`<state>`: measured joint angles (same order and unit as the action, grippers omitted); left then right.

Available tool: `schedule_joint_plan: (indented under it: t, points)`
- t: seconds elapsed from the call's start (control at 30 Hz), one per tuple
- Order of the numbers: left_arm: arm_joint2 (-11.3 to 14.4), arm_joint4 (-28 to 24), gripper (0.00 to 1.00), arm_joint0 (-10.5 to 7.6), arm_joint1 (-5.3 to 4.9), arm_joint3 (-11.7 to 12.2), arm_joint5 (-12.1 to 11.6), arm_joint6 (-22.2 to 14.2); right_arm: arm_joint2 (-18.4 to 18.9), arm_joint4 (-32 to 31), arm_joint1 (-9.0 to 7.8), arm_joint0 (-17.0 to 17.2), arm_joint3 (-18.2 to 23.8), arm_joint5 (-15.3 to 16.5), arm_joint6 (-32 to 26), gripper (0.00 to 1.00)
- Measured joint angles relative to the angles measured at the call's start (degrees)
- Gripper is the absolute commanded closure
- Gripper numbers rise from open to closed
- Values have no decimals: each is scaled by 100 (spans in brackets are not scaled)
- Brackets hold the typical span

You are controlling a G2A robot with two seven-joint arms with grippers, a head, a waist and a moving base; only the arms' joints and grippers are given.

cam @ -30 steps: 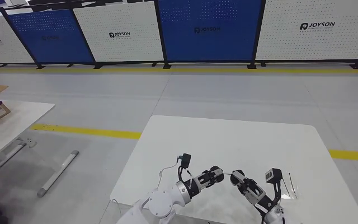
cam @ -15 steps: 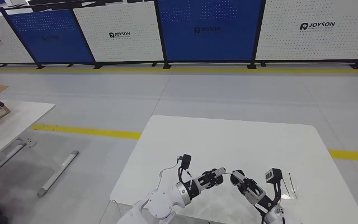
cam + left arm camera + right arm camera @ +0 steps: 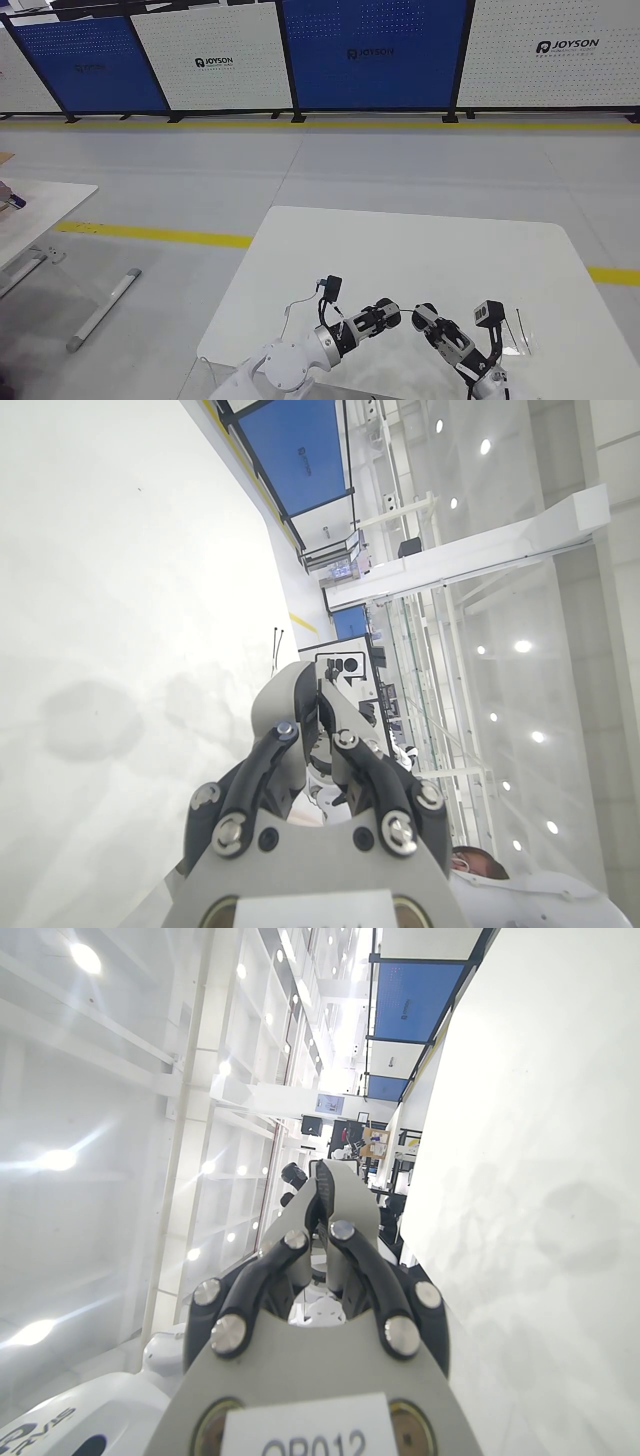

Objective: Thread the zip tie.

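My left hand (image 3: 316, 697) hangs over the white tabletop (image 3: 125, 575), fingers pressed together on a thin black zip tie. My right hand (image 3: 320, 1190) faces it, tip near tip, fingers likewise together on it. The other black zip ties (image 3: 276, 649) lie flat on the tabletop, apart from both hands, near its right edge.

You cannot tell whether the 2 zip ties (image 3: 276, 647) are threaded: they are too thin, and the left tool (image 3: 315, 687) covers their ends nearest it.
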<state>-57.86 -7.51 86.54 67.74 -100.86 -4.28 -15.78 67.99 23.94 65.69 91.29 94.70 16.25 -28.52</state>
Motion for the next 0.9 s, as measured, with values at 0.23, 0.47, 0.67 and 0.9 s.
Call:
schedule_joint_plan:
  t: [0.23,0.47,0.67,0.9]
  points:
    - [11,16,85,33,-9,-49,-30,-10,0,0,0,0,0,0,0,100]
    - [10,41,81,49,-24,-69,-32,-71,0,0,0,0,0,0,0,100]
    - [25,26,86,35,-24,-52,-31,-41,0,0,0,0,0,0,0,100]
    - [35,34,100,17,-26,-55,-28,-9,0,0,0,0,0,0,0,100]
